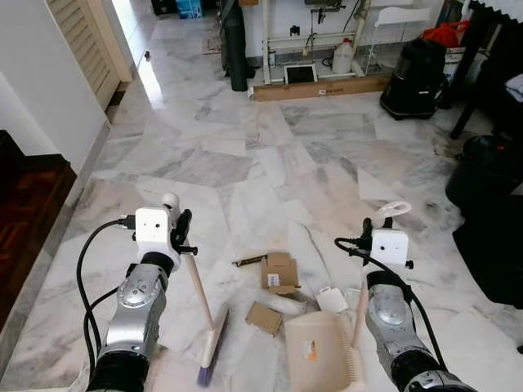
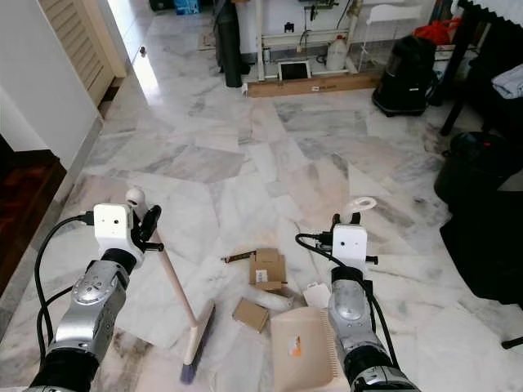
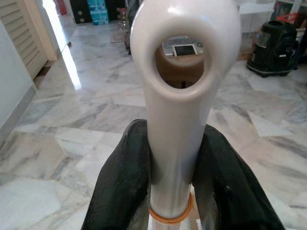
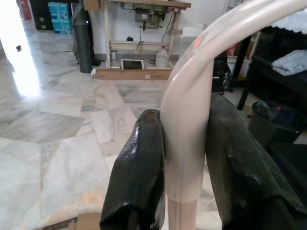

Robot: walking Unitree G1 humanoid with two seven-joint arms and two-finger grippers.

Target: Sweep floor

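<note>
The left gripper (image 3: 175, 191) is clenched on the cream handle of a broom (image 1: 198, 287), whose shaft slants down to a purple-bristled head (image 1: 210, 345) on the white marble floor (image 1: 327, 155). The right gripper (image 4: 184, 167) grasps the curved handle of a beige dustpan (image 1: 319, 351) standing on the floor just right of the broom head.

Between and just ahead of the two tools lies the litter: small cardboard boxes (image 1: 279, 273), another flat brown box (image 1: 264, 318), a white scrap (image 1: 331, 300) and a dark stick-like bit (image 1: 248, 261).

Beyond the litter the floor runs open toward the far wall. On the left a white wall corner (image 1: 49, 106) and a dark wooden step (image 1: 29, 204) bound the floor; on the right stand a black bin (image 1: 486, 167) and dark furniture. At the far end are a black vacuum cleaner (image 1: 415, 80) and a sewing machine table (image 4: 144, 19), with a long cardboard box (image 1: 320, 86), a white jug (image 1: 343, 57) and a tablet (image 1: 300, 73) at its foot.

The left wrist view shows the hanging hole in the broom handle's tip; blue boxes (image 3: 98, 10) stand beyond. No writing is legible.
</note>
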